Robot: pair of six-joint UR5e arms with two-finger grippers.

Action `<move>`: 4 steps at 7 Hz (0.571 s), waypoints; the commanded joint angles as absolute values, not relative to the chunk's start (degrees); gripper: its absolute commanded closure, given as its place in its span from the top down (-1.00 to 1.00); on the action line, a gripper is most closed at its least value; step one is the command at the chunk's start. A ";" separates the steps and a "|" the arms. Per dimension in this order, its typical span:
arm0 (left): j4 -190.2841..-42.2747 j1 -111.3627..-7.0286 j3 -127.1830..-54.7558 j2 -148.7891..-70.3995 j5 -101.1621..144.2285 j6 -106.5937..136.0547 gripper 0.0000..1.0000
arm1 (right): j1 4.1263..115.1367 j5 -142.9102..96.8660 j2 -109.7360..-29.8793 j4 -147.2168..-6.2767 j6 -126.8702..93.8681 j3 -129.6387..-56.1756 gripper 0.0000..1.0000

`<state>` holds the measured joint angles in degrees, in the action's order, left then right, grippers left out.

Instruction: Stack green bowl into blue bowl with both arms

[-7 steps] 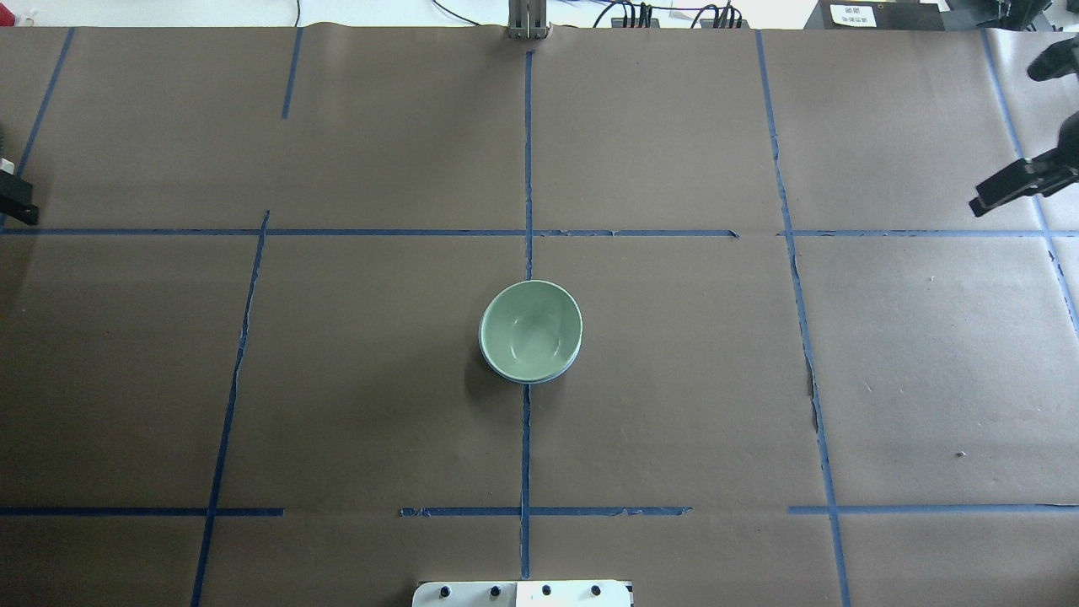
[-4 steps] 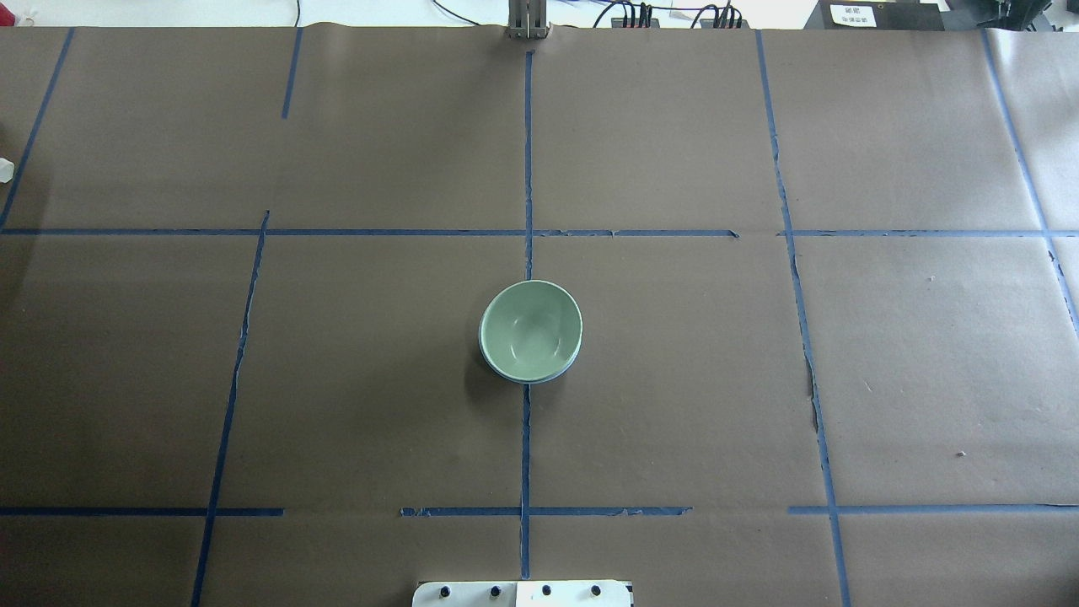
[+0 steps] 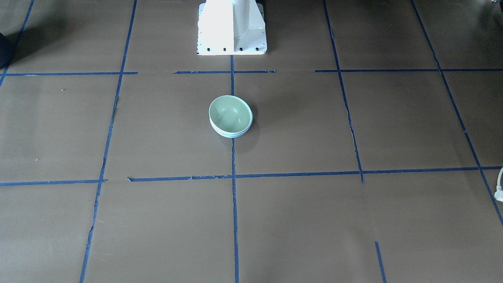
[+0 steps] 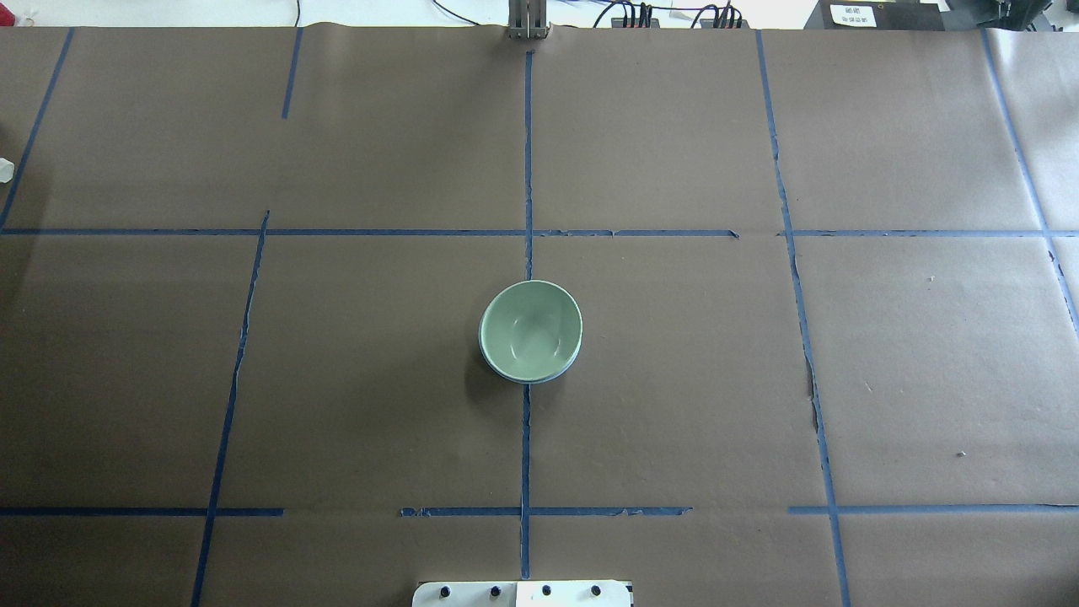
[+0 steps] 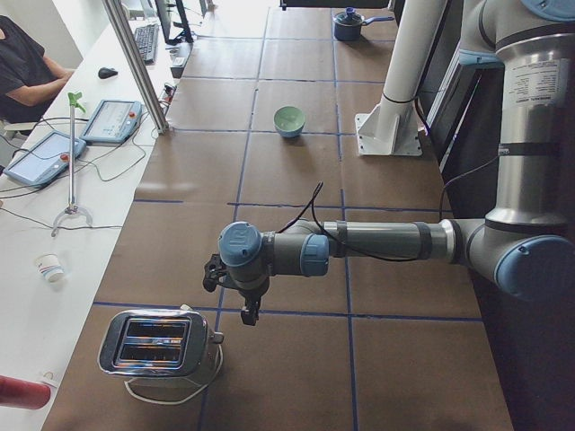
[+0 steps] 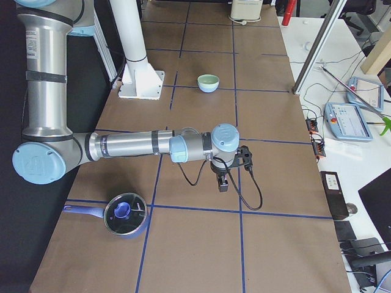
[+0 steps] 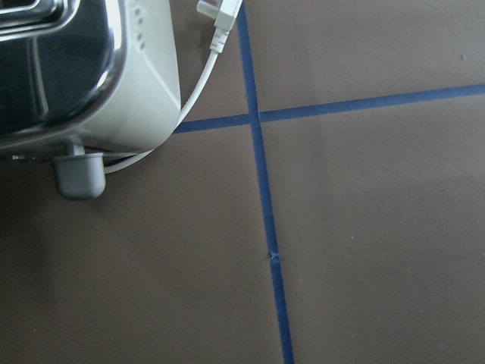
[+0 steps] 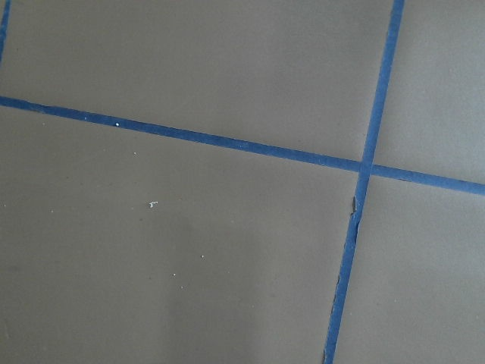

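One green bowl (image 4: 529, 329) sits in one blue bowl (image 5: 289, 131); far off, left gripper (image 5: 244, 310) has one toaster (image 5: 157, 346) at its 8 o'clock, right gripper (image 6: 223, 183) one pot (image 6: 125, 215); spread or pinched, I can't tell.

Plain mint-green bowl (image 4: 530, 329), plain periwinkle-blue bowl (image 4: 529, 381); brown table (image 4: 379, 379) gridded with blue tape (image 4: 528, 152).

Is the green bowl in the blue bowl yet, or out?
In. The green bowl sits upright, nested inside the blue bowl, whose rim shows as a thin crescent beneath it.
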<state>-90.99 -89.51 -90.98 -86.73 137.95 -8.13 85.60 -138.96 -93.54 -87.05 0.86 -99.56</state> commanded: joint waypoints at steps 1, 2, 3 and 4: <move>-91.41 -89.91 -90.52 -86.05 138.87 -8.79 1.00 | 86.22 -137.99 -93.69 -86.92 0.62 -99.41 1.00; -91.41 -89.91 -90.79 -85.09 138.78 -8.79 1.00 | 86.57 -138.34 -93.60 -87.36 0.53 -98.97 1.00; -91.41 -90.00 -90.79 -85.17 138.78 -8.70 1.00 | 87.79 -138.43 -94.56 -87.54 0.44 -98.79 1.00; -91.41 -90.00 -91.14 -85.25 138.69 -8.61 1.00 | 88.76 -138.34 -95.70 -87.54 0.44 -97.74 1.00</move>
